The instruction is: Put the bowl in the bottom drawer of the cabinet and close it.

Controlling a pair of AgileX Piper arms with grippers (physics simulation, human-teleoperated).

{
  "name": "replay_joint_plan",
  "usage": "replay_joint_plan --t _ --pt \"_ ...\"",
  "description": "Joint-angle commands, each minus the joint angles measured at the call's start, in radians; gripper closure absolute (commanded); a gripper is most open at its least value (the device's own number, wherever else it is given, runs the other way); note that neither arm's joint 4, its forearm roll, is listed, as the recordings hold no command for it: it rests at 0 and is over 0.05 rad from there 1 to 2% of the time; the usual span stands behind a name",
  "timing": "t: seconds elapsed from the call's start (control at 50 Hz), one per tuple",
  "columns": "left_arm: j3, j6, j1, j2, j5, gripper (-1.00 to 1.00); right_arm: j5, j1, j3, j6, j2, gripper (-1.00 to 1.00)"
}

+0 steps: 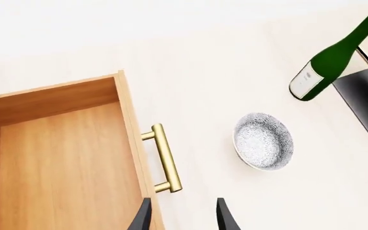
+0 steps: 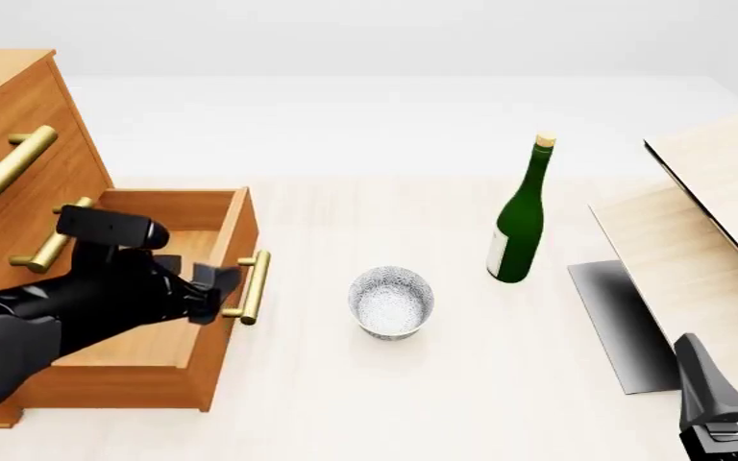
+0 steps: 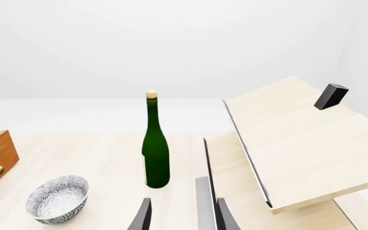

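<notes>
Left wrist: bottom drawer [image 1: 63, 158] pulled out, nothing in it. Bowl [image 1: 263, 141] upright on worktop [image 1: 197, 76], beside the brass handle [image 1: 163, 158], apart from it. Left hand [image 1: 182, 218] released, fingers parted, holding nothing.

Front: bowl between drawer and green bottle [image 2: 521, 216]. Left hand hovers by the handle.

Right wrist: right hand [image 3: 182, 216] spread, holding nothing, near pale boards [image 3: 299, 143]. Bowl likely light, rigid, slick, breakable; pinch over the rim.

Green wine bottle [image 2: 519, 219] upright on pale table [image 2: 343, 384], cork stopper, white label. Tilted pale wooden boards [image 2: 715, 221] at right, dark sheet [image 2: 619, 327] beneath them.
</notes>
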Motion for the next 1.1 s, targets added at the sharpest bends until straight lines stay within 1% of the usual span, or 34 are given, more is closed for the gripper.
replay_joint_plan --t 0.02,0.08,0.38,0.5,0.64,0.86,1.1 --pt "-0.023 -0.007 -0.027 -0.043 0.006 -1.0 0.0 0.0 0.0 0.0 -0.001 -1.0" --pt "-0.026 -0.006 -0.03 -0.041 0.003 -1.0 0.0 0.0 0.0 0.0 -0.001 -1.0" --pt "-0.054 -0.007 -0.1 -0.005 -0.034 -1.0 0.0 0.0 0.0 0.0 -0.001 -1.0" --pt "-0.057 0.0 -0.109 0.013 -0.045 -1.0 0.0 0.0 0.0 0.0 -0.001 -1.0" --pt "-0.062 -0.034 -0.136 0.029 -0.072 -1.0 0.0 0.0 0.0 0.0 -0.001 -1.0" --pt "-0.079 -0.06 -0.161 0.058 -0.109 -1.0 0.0 0.0 0.0 0.0 -0.001 -1.0" --pt "-0.117 -0.093 -0.193 0.129 -0.154 -1.0 0.0 0.0 0.0 0.0 -0.001 -1.0"
